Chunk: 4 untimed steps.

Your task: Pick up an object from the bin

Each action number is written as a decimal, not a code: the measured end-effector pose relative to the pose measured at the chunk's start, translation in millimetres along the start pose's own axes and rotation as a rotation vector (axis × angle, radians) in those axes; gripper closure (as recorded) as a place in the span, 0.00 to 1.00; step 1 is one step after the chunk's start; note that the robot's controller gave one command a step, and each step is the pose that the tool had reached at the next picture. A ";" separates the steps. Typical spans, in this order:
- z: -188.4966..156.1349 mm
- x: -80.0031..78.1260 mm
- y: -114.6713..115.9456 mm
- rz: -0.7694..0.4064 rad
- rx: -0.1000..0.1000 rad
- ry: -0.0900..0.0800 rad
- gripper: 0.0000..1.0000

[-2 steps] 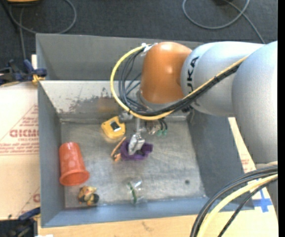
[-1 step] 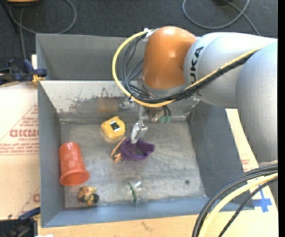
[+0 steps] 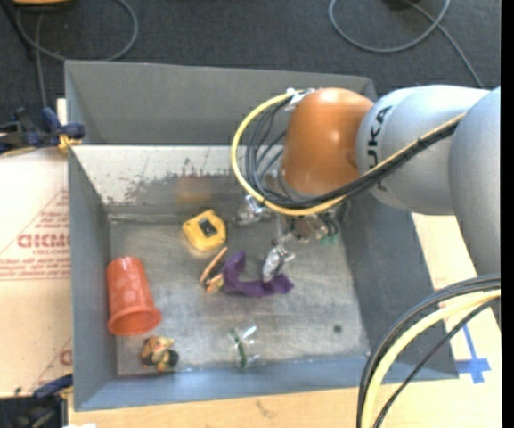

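Grey metal bin (image 3: 89, 239), scuffed floor. Near its middle the end effector (image 3: 277, 259) hangs below the arm's orange cover (image 3: 323, 141), right at a curved purple piece (image 3: 249, 283); whether it is open or closed I cannot tell. A tan piece (image 3: 212, 271) touches the purple piece's left end. Up-left sits a yellow tape measure (image 3: 204, 230), far left an orange cup (image 3: 130, 294), and by the front wall a small figure (image 3: 159, 353) and a green-white scrap (image 3: 241, 341).
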<state>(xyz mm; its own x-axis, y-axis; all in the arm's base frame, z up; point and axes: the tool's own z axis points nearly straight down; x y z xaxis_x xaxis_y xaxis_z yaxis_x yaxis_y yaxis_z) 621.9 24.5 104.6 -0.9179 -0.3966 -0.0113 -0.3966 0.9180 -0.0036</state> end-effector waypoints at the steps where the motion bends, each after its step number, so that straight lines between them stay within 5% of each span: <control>1: 21.3 -12.1 16.1 0.041 0.006 -0.002 1.00; 3: 15.7 -3.1 21.8 -0.019 0.004 -0.001 1.00; 4: -35.6 -5.8 21.7 -0.157 -0.004 0.011 1.00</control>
<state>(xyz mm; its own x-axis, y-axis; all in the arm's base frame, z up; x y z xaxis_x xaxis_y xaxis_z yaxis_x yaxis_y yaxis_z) 618.2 46.7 140.2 -0.8448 -0.5350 -0.0003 -0.5350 0.8448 -0.0005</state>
